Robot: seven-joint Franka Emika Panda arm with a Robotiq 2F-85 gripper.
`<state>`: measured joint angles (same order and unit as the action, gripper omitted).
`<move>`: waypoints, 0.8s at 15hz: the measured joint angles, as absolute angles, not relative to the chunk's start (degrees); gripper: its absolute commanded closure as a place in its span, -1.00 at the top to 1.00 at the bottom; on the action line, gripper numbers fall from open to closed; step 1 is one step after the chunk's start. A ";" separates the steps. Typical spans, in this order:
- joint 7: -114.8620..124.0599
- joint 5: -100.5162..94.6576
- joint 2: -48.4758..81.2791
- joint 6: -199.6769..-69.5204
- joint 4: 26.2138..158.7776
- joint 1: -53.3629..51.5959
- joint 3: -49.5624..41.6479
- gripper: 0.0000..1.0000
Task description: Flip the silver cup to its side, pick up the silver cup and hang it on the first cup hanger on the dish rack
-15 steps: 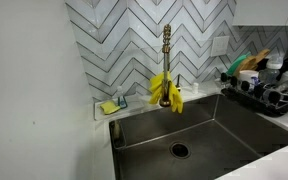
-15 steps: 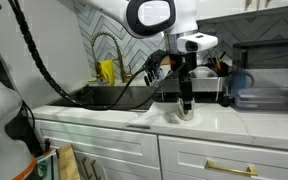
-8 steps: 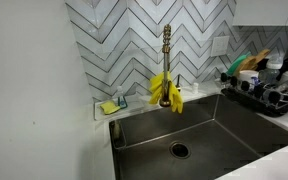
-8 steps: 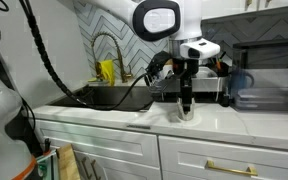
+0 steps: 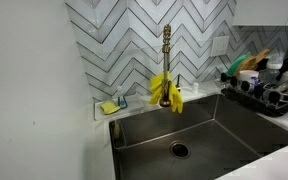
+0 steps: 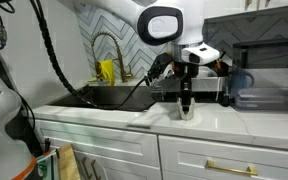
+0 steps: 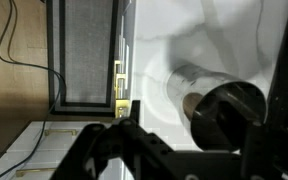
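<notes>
Silver cup (image 7: 185, 82) sits on counter (image 7: 189, 30), interior dark.

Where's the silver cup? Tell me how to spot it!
Look at the white countertop beside the sink. The robot's black pincer reaches down to it, and right at its tip is the silver cup. It is small, round and shiny silver, while the faucet over the sink is tall and brass-coloured.

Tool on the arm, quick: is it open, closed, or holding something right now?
Tool: open. It points down at the silver cup, but its tips are not gripping anything yet.
</notes>
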<state>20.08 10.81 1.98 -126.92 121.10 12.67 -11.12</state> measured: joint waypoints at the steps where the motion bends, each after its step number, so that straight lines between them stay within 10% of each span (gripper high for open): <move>1: 20.10 11.00 2.29 -126.92 120.98 12.67 -11.12 -0.03; 7: 20.24 11.74 3.74 -126.92 120.45 12.54 -11.04 -0.95; 12: 22.18 10.12 3.86 -130.58 120.96 11.26 -10.69 -0.98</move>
<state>22.18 10.12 3.86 -130.58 120.96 11.26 -10.69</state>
